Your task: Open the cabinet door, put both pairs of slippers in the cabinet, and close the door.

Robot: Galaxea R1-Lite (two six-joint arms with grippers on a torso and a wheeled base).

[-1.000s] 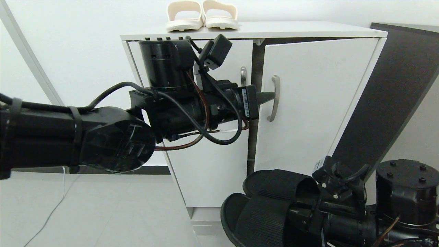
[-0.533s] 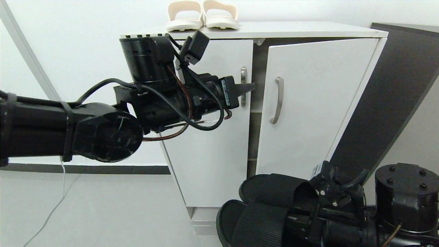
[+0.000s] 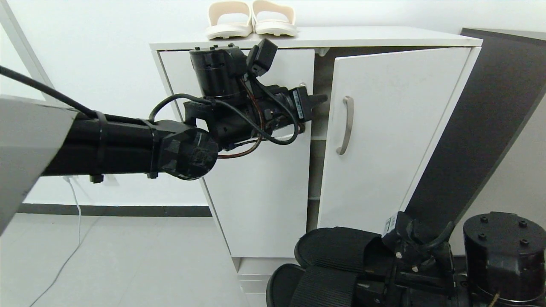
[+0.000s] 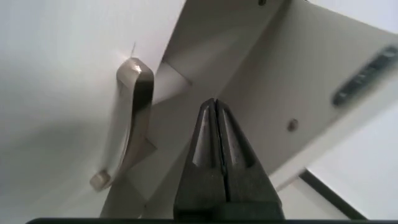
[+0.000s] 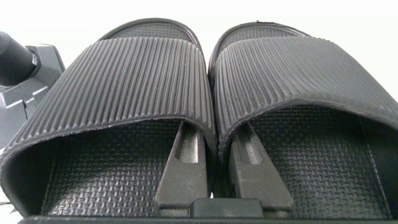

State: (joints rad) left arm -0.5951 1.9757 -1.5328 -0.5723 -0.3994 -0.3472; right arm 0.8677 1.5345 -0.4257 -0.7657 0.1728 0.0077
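Head view, left gripper (image 3: pixel 320 99) at the cabinet (image 3: pixel 384 38) door gap, jaws pressed together, right gripper (image 5: pixel 216 142) jaws pinching black slippers (image 3: pixel 337 251) low before it, cream slippers (image 3: pixel 251 19) on top, grey floor (image 3: pixel 128 256), white wall (image 3: pixel 98 64).

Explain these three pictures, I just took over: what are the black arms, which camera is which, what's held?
The two black arms belong to one robot. The wide picture is from its head: a white cabinet with cream slippers on top and its right door ajar. The left tool, closed, sits at the gap between the doors, by the left door's handle; the left wrist picture shows this close up. The right wrist picture shows the right tool holding black slippers, one finger inside each.
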